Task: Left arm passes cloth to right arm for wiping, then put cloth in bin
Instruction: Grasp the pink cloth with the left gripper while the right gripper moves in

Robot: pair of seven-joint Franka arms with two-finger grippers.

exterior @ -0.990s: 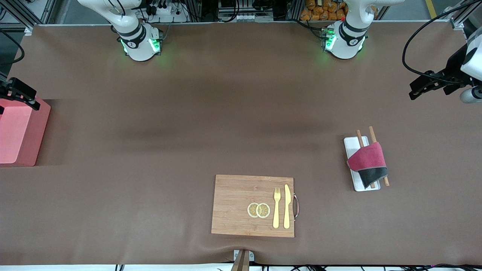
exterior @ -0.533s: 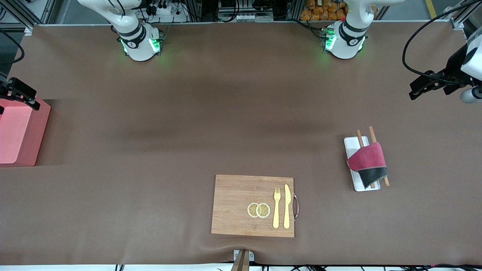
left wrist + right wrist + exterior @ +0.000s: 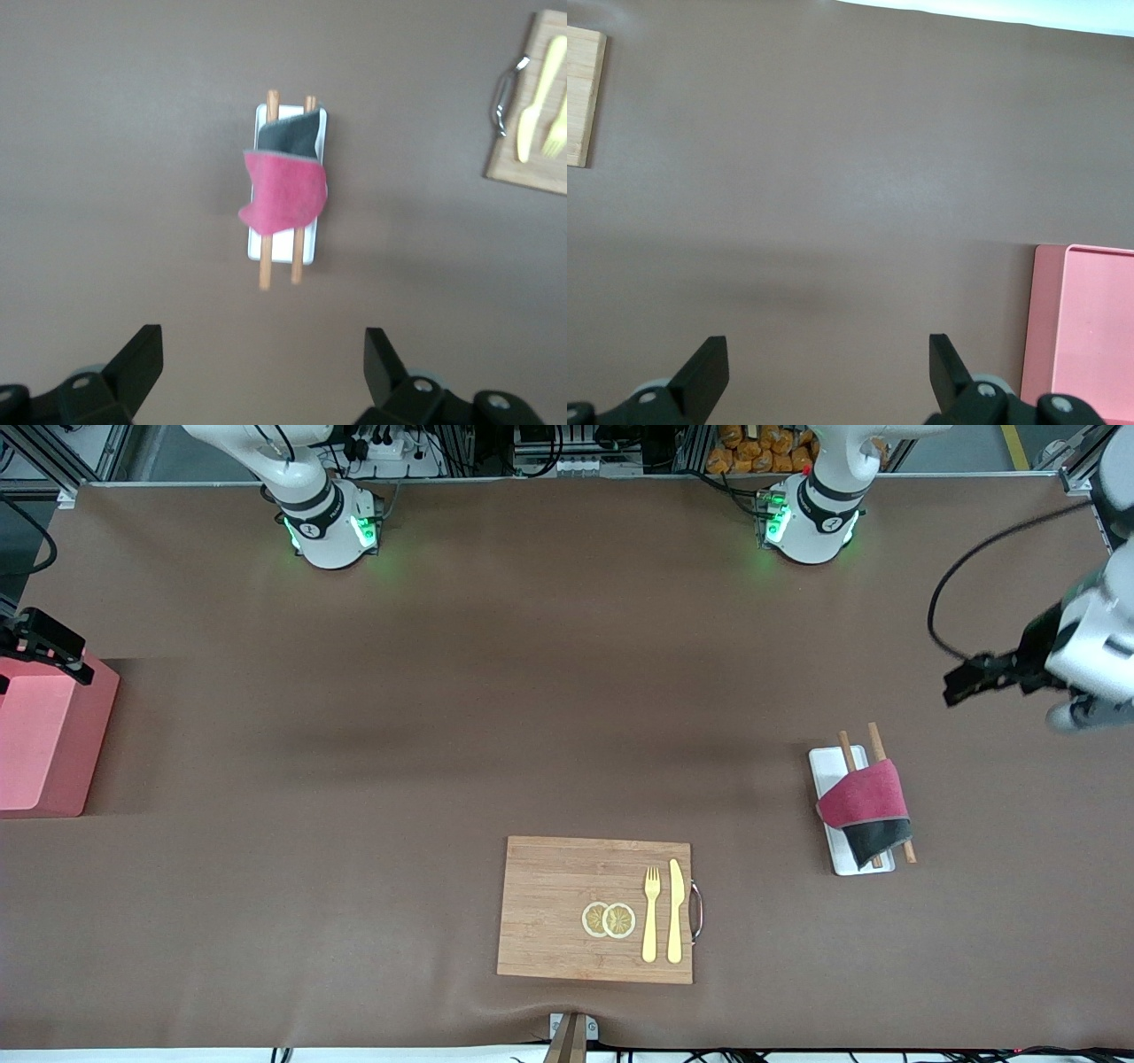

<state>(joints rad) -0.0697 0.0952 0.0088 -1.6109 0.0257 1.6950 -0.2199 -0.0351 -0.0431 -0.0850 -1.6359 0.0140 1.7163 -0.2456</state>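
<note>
— Hand positions first, please. Where are yours?

— My left hand [image 3: 961, 682] hangs in the air above bare tabletop [image 3: 532, 691] near the edge at my left arm's end, fingers [image 3: 133, 367] spread wide with nothing between them. My right hand [image 3: 40, 646] waits over the bin [image 3: 44, 735], its fingers [image 3: 704, 372] also wide apart and empty.

— And the cloth?

— The cloth [image 3: 864, 804] is crimson with a dark grey underside showing. It lies draped across a pair of chopsticks [image 3: 877, 740] on a flat white tray [image 3: 826, 766], toward my left arm's end of the tabletop, untouched and well apart from both hands.

— The bin?

— Salmon pink, rectangular, sitting at the tabletop edge on my right arm's end.

— Anything else?

— A wooden cutting board [image 3: 554, 908] near the front edge carries two lemon slices [image 3: 609, 919], a yellow fork [image 3: 651, 912] and a yellow knife [image 3: 675, 911].
</note>
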